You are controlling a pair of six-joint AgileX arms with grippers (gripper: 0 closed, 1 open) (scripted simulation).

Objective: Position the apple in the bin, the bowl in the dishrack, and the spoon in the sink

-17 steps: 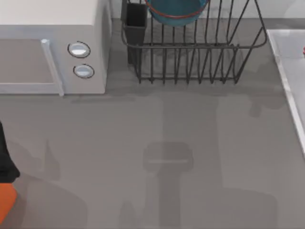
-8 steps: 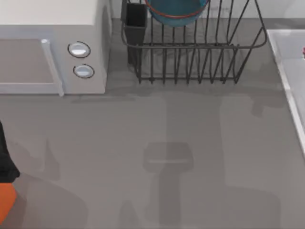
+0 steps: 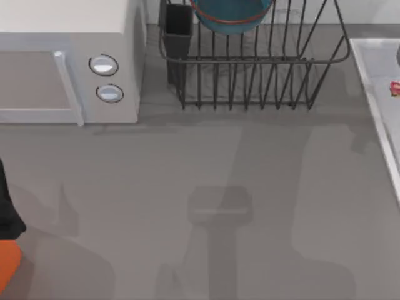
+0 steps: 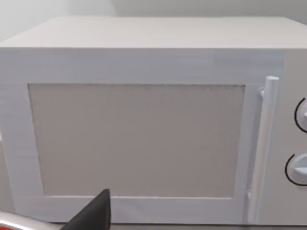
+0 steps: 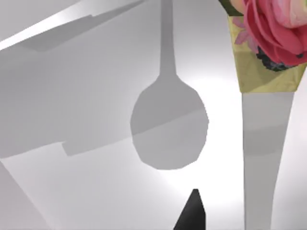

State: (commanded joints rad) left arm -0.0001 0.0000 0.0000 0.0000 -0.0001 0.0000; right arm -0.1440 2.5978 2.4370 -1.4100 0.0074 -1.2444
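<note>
Two items placed, by our judgement: the bowl (image 3: 232,14) sits in the dishrack (image 3: 253,62); the apple we leave unplaced in this note
Spoon (image 5: 266,62): flower-patterned handle end and pale shaft over the sink (image 3: 382,81) floor; in the top view a pink speck at the table's right edge
Right gripper: one dark fingertip near the spoon; whether it pinches or has let go, we cannot tell
Left gripper: parked facing the microwave (image 4: 144,120); finger spacing also unclear
Step advice: release low over the basin; lift straight up so the fingers do not drag the handle
</note>
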